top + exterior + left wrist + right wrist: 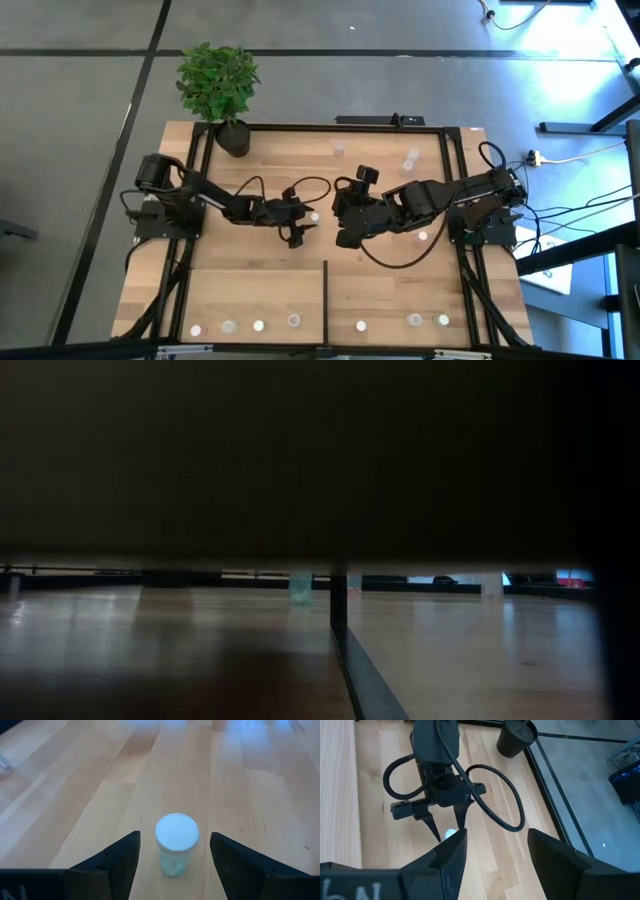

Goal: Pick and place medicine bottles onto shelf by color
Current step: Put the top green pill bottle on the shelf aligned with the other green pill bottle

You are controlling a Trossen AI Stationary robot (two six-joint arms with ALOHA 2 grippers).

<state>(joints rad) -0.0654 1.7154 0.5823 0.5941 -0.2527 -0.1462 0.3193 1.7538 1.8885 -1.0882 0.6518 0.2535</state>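
A small clear medicine bottle (176,842) with a white top stands upright on the light-wood table top, near its middle. My left gripper (175,857) is low over the boards and open. Its two fingers stand on either side of the bottle without touching it. The right wrist view shows this bottle (450,834) between those fingertips. My right gripper (497,855) hangs open higher up, just right of the left gripper (306,224), holding nothing. Several other bottles stand in a row along the near edge, such as one (259,325) left of the black divider bar (326,290).
A black plant pot (233,137) with a green plant stands at the far left corner. Three bottles (340,150) (411,158) stand toward the far rail, and one (422,236) lies under the right arm. Black rails edge the boards.
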